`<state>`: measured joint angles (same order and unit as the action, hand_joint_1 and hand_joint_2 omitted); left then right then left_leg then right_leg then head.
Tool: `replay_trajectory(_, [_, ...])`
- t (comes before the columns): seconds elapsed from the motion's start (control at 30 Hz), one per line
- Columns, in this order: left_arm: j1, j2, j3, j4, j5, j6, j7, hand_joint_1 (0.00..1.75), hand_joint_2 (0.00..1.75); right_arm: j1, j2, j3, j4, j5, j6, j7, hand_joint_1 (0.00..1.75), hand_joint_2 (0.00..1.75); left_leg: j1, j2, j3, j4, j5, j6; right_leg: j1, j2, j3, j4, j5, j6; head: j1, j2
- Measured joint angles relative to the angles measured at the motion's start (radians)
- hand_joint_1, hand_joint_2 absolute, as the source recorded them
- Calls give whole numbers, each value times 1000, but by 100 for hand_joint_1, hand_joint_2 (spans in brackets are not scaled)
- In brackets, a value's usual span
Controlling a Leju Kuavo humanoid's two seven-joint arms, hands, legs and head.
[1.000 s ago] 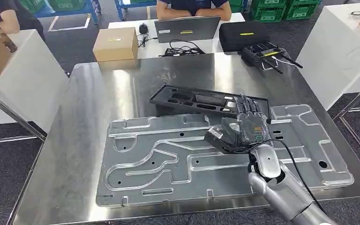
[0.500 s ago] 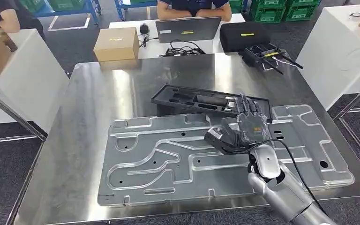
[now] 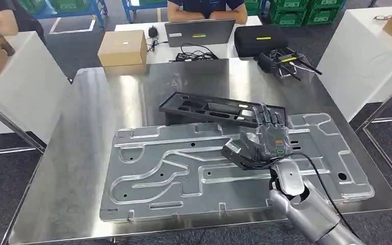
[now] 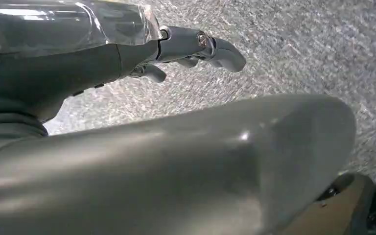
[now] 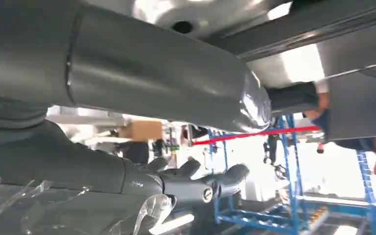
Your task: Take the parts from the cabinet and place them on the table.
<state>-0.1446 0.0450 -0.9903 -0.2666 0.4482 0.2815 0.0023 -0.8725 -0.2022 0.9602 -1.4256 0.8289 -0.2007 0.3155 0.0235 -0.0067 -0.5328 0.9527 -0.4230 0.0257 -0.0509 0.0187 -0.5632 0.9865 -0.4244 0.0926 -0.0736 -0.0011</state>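
1. steel table (image 3: 81,153) stands in a workshop room on dark carpet; white benches to either side, green crates at the back, a person seated behind a laptop (image 3: 200,31) past its far edge, with a cardboard box (image 3: 122,48) and a black case (image 3: 259,39) near.
2. stamped metal panel (image 3: 184,173) lies flat across the near half of the table, close to the near edge. black plastic tray (image 3: 214,109) lies behind it, toward the centre, one side seemingly resting on the panel's far rim.
3. right hand (image 3: 264,143) hovers over the panel's right part, fingers spread and extended, holding nothing.
4. left hand (image 4: 196,49) hangs over carpet, fingers loosely extended, holding nothing.
5. risk: fingertips sit near the tray edge; a careless sweep could nudge it.
6. risk: the panel's near rim lies close to the table's near edge; a pull could slide it off.
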Motion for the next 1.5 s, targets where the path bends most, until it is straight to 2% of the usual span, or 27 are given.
replay_trajectory(0.1, [-1,-1,-1,0,-1,-2,0,0,0,0,-1,0,-1,0,5,4,0,0,9,-2,-20,10,1,-13,4,-1,-24,9,-4,-32,0,0])
replay_trajectory(0.17, [-2,-1,-1,0,-3,-2,0,0,0,0,-1,0,-5,0,7,8,0,0,8,2,-57,98,-76,-12,9,-2,-37,8,7,-49,0,0])
replay_trajectory(0.23, [-3,-1,-2,0,-3,-2,0,0,0,2,-2,0,-6,0,7,9,0,0,2,2,-118,266,-169,-10,19,-5,-51,8,17,-63,0,0])
replay_trajectory(0.3, [-3,-1,-2,0,-4,-1,5,0,0,7,-2,0,-6,0,7,9,0,0,-7,2,-139,348,-194,3,33,-6,-67,8,29,-70,0,0])
replay_trajectory(0.37, [-4,-1,-2,0,-4,-1,6,0,0,6,-2,0,-6,3,7,9,0,0,-25,2,-69,240,-143,33,49,-6,-81,8,43,-75,0,0])
replay_trajectory(0.43, [-9,0,-2,0,-4,0,11,0,0,3,-1,0,-13,3,6,9,0,0,-54,2,53,47,-90,82,60,-7,-91,7,58,-80,0,0])
replay_trajectory(0.47, [-12,5,-3,2,-5,2,12,0,0,3,-1,-1,-16,3,5,9,0,0,-61,5,72,11,-102,96,62,-9,-92,5,66,-75,1,0])
replay_trajectory(0.57, [-20,4,-3,2,-5,5,15,0,0,2,1,-1,-17,7,5,7,0,0,-75,7,58,-6,-64,100,40,-16,-88,-14,91,-53,0,0])
replay_trajectory(0.6, [-20,4,-3,2,-5,5,15,0,0,2,1,-1,-21,8,5,6,0,0,-73,6,60,-33,-42,110,44,-16,-85,-32,106,-47,0,0])
replay_trajectory(0.63, [-22,2,-3,2,-7,5,13,0,0,3,0,-2,-22,9,5,6,0,0,-62,7,67,-61,-9,97,44,-15,-91,-29,93,-48,0,0])
replay_trajectory(0.7, [-23,2,-4,3,-8,5,11,0,0,0,0,-2,-24,11,6,6,0,0,-52,7,47,-74,24,89,43,-14,-122,64,-34,-32,0,0])
replay_trajectory(0.77, [-22,-2,-5,2,-8,5,11,0,0,3,-2,-2,-24,14,8,6,0,0,-44,7,20,-72,43,76,31,-14,-154,213,-116,-14,0,0])
replay_trajectory(0.8, [-21,-3,-5,2,-8,5,11,0,0,4,-2,-2,-24,18,9,6,0,0,-41,8,6,-70,52,70,26,-14,-159,262,-115,-6,0,0])
replay_trajectory(0.83, [-20,-4,-5,2,-8,5,11,0,0,4,-2,-2,-24,19,9,6,0,0,-35,9,-11,-65,62,63,21,-15,-143,268,-84,4,0,0])
replay_trajectory(0.9, [-19,-5,-6,2,-11,4,11,0,0,4,-2,-2,-24,21,8,7,0,0,-23,11,-43,-48,73,48,10,-16,-44,152,-12,21,0,0])
replay_trajectory(0.93, [-18,-5,-6,3,-17,4,10,0,0,4,-3,-2,-24,23,8,9,0,0,-21,11,-56,-32,75,43,4,-19,23,62,-8,29,0,0])
replay_trajectory(0.97, [-13,1,-6,3,-22,5,6,0,0,2,-7,-2,-27,28,7,15,0,0,-24,11,-69,-18,74,38,6,-17,74,-15,-51,32,1,0])
replay_trajectory(1.0, [-8,1,-7,3,-26,5,-5,0,0,3,-7,-3,-33,29,7,18,0,0,-27,11,-76,-6,76,33,15,-14,79,-31,-60,4,-1,0])
replay_trajectory(1.13, [27,7,-8,7,-33,6,-31,0,0,7,-29,-5,-45,30,8,27,0,0,-19,12,-90,3,84,5,12,-19,50,-23,-40,-45,0,0])
replay_trajectory(1.17, [32,7,-9,7,-34,6,-33,0,0,7,-32,-5,-49,29,8,30,0,0,-18,11,-109,38,35,-1,12,-19,37,-23,-30,-57,0,0])
replay_trajectory(1.23, [35,10,-11,8,-36,5,-36,0,0,9,-36,-6,-56,30,8,30,0,0,-16,11,-162,202,-92,-10,13,-18,8,-23,-7,-65,0,0])
replay_trajectory(1.27, [35,12,-13,8,-36,5,-38,0,0,11,-39,-6,-59,30,9,31,0,0,-16,11,-180,277,-129,-12,14,-18,-5,-22,3,-66,0,0])
replay_trajectory(1.3, [35,13,-15,9,-37,5,-38,0,0,15,-42,-6,-60,30,9,32,0,0,-16,11,-185,328,-137,-12,15,-18,-19,-22,13,-65,0,0])
replay_trajectory(1.37, [35,14,-16,9,-39,2,-38,0,0,21,-49,-7,-67,30,9,33,0,0,-16,11,-132,294,-86,-6,18,-18,-46,-21,34,-62,0,0])
replay_trajectory(1.43, [34,17,-16,9,-39,2,-38,0,0,20,-54,-10,-74,30,9,33,0,0,-19,10,-14,132,-37,9,20,-16,-68,-21,54,-58,0,0])
replay_trajectory(1.47, [31,23,-17,9,-39,2,-38,0,0,19,-55,-11,-80,30,9,33,0,0,-23,10,61,34,-54,21,19,-17,-72,-20,63,-55,0,0])
replay_trajectory(1.5, [29,24,-18,9,-40,-1,-39,0,0,19,-59,-15,-86,30,9,34,0,0,-30,11,93,-31,-72,21,22,-19,-75,-21,70,-47,0,0])
